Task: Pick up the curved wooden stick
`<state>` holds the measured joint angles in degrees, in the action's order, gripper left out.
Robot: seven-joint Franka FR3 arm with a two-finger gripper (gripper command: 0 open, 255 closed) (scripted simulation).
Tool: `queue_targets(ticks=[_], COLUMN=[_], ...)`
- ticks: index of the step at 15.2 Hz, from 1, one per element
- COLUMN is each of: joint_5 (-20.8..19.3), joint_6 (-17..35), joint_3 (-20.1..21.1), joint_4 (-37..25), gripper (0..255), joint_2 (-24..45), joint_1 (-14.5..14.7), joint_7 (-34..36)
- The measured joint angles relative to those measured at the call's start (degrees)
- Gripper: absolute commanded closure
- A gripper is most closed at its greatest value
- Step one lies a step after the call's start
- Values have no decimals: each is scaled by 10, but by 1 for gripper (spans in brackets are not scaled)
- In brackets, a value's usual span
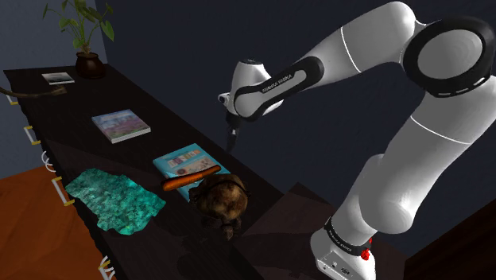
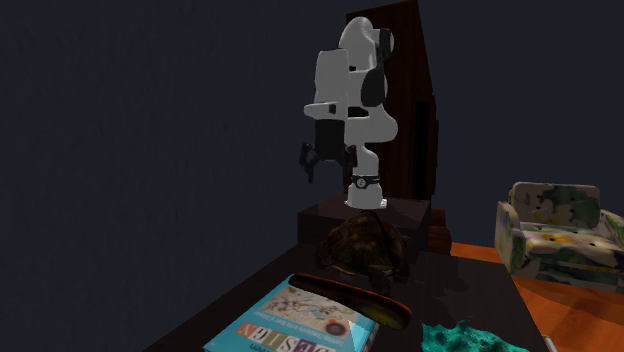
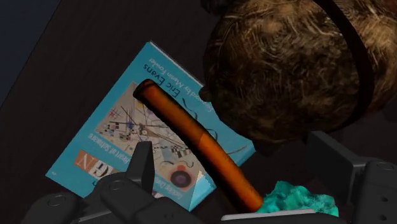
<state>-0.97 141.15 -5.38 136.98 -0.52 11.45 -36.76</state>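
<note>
Orange-brown and smooth, the curved wooden stick (image 3: 197, 143) lies slantwise across a glossy teal book (image 3: 108, 137) on the dark table (image 1: 167, 127). One end rests on the cover. The other runs off the book's corner toward a crumpled turquoise cloth (image 1: 115, 199). A rough, mottled brown dome (image 3: 292, 63), shaped like a shell, sits just beside the stick. The black tool (image 2: 328, 172) hangs in the air above the book, apart from the stick, its two fingers spread wide and gripping nothing.
</note>
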Motion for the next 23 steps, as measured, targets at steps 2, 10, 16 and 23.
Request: queue_targets(ticks=[2,10,16,23], joint_5=[-4,-38,-78,-90], joint_6=[27,108,146,181], joint_3=[5,23,30,27], joint_4=[-16,-110,-203,-244], gripper=[0,0,0,0], joint_2=[42,214,344,408], joint_1=[5,18,36,44], joint_7=[-20,-90,-126,-129])
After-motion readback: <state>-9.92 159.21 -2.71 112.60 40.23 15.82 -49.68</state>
